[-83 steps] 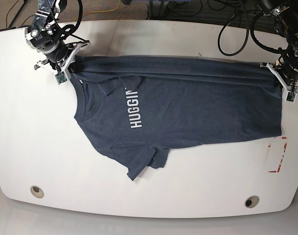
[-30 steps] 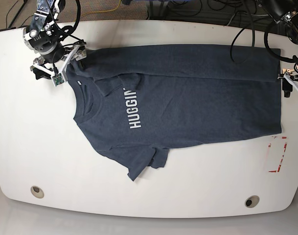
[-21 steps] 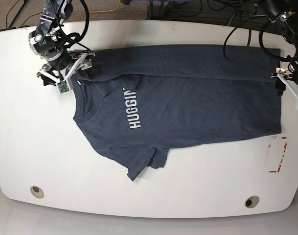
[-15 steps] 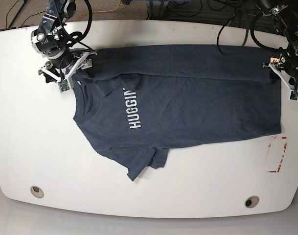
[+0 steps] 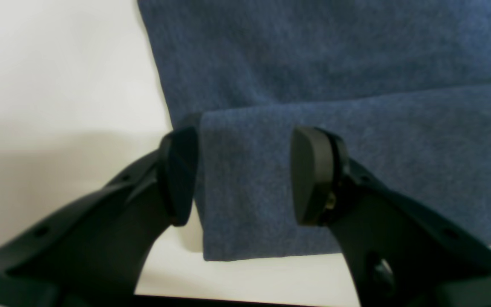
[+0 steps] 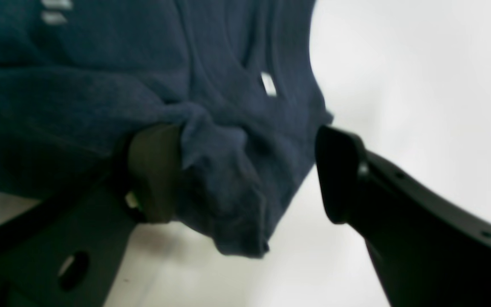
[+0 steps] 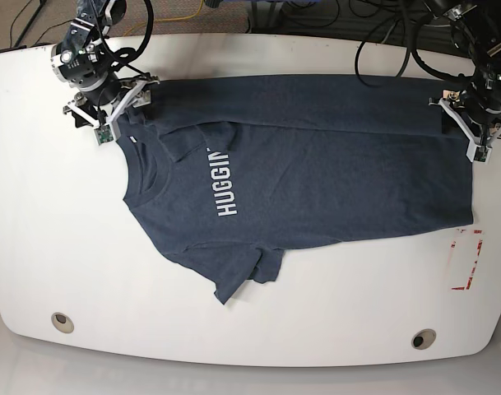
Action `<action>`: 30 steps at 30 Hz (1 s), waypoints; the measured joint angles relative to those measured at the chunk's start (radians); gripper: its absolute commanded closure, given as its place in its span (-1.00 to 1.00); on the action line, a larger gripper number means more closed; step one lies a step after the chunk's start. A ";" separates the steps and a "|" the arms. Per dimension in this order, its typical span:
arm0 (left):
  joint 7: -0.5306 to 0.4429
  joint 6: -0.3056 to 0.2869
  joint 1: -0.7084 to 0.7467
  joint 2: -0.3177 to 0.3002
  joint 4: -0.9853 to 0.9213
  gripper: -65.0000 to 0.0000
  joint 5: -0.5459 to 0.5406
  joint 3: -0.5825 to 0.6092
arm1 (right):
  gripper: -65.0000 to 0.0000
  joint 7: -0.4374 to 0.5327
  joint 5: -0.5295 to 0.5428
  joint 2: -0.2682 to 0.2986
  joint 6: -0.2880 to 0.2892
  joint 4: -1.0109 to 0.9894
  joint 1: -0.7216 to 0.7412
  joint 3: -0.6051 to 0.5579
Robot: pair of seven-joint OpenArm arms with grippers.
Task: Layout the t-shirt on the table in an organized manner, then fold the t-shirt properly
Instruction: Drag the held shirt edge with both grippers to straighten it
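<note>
Left gripper jaws apart, straddling folded hem corner of t-shirt, frame right. Right gripper jaws apart around bunched sleeve, upper left. Shirt flat mid-table.

A: Beyond the far edge of the white table, far-left corner, there's a strip of brownish floor.

B: And a yellow cable trailing across it, toward the middle of that far edge.

A: Further along it's darker, with a tangle of black cables lying on the ground.

B: On the near edge, a band of pale grey floor runs under the rounded rim.

A: The light is even and soft, with a mild sheen on the glossy top and faint shadows at most.
</note>
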 measured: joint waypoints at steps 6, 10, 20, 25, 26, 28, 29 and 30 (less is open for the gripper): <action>-0.002 0.000 0.003 0.003 -0.071 0.04 0.003 0.007 | -0.40 0.008 0.008 0.004 0.000 -0.060 0.005 0.022; -0.060 0.000 0.012 0.002 -0.088 0.04 0.006 0.007 | -0.40 0.010 0.009 0.028 0.001 -0.115 0.007 0.027; -0.080 0.000 0.014 0.001 -0.100 0.04 0.004 0.022 | 0.03 0.084 0.013 0.046 0.002 -0.201 0.025 0.033; -0.080 0.000 0.014 -0.009 -0.100 0.04 0.003 0.027 | 0.49 0.087 0.016 0.056 0.003 -0.203 0.019 0.034; -0.081 0.000 0.014 -0.012 -0.100 0.04 0.003 0.028 | 0.57 0.090 0.016 0.057 0.000 -0.203 0.014 0.035; -0.083 0.000 0.013 -0.016 -0.100 0.04 0.003 0.028 | 0.65 0.097 0.016 0.058 0.000 -0.200 0.004 0.034; -0.084 0.000 0.013 -0.018 -0.100 0.04 0.003 0.028 | 0.67 0.098 0.017 0.058 0.000 -0.197 -0.002 0.034; -0.084 0.000 0.013 -0.020 -0.100 0.04 0.003 0.028 | 0.67 0.099 0.021 0.058 0.000 -0.195 -0.008 0.034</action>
